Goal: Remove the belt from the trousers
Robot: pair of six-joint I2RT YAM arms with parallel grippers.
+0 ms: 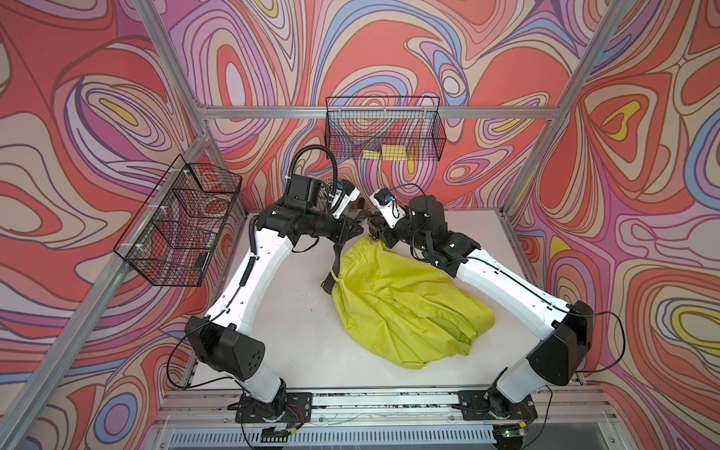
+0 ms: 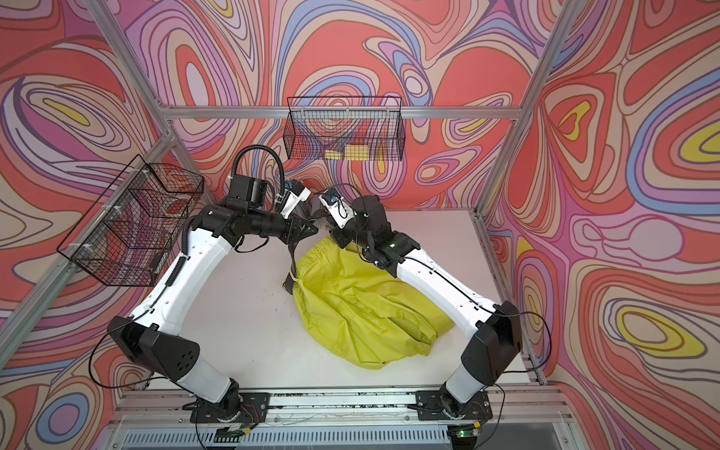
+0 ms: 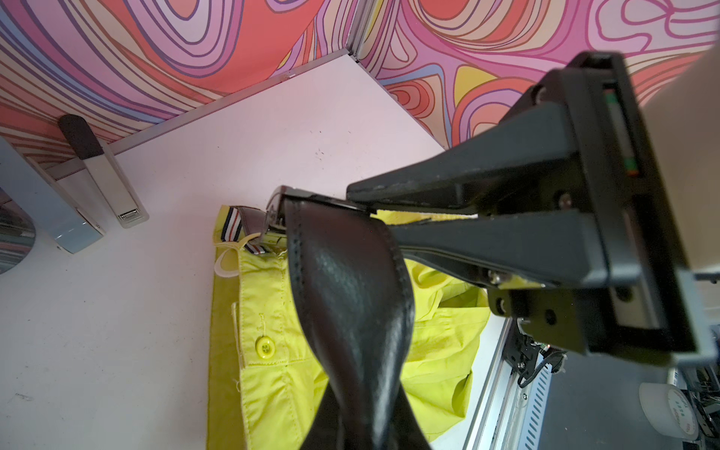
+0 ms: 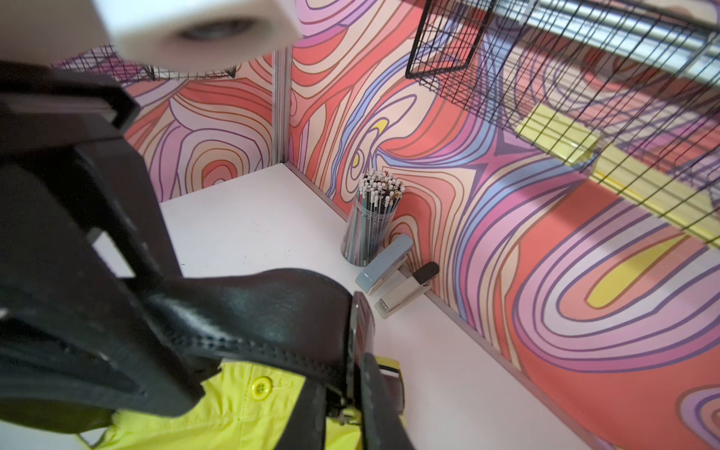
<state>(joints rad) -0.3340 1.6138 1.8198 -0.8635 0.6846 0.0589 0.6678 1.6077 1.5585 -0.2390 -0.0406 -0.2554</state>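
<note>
Over the far middle of the white desk [image 1: 296, 331], both arms meet above the waistband of the bright yellow-green fabric trousers [image 1: 401, 307], which lie crumpled right of the desk's centre. The right gripper is clamped on the narrow black leather-like belt [image 3: 350, 296] right beside its dark metal buckle [image 3: 274, 218], holding that end lifted off the desk. The left gripper is also closed on the belt, pinching the strap where it arches toward the buckle. In both top views the strap hangs from the grippers down to the waistband's left end, where a yellow belt loop [image 1: 334, 274] crosses it. The waistband's striped lining [image 3: 237, 226] and a yellow button [image 3: 265, 346] show in the left wrist view. Against the back wall stand a clear cup of pencils [image 4: 370, 230] and two staplers [image 4: 385, 265].
</note>
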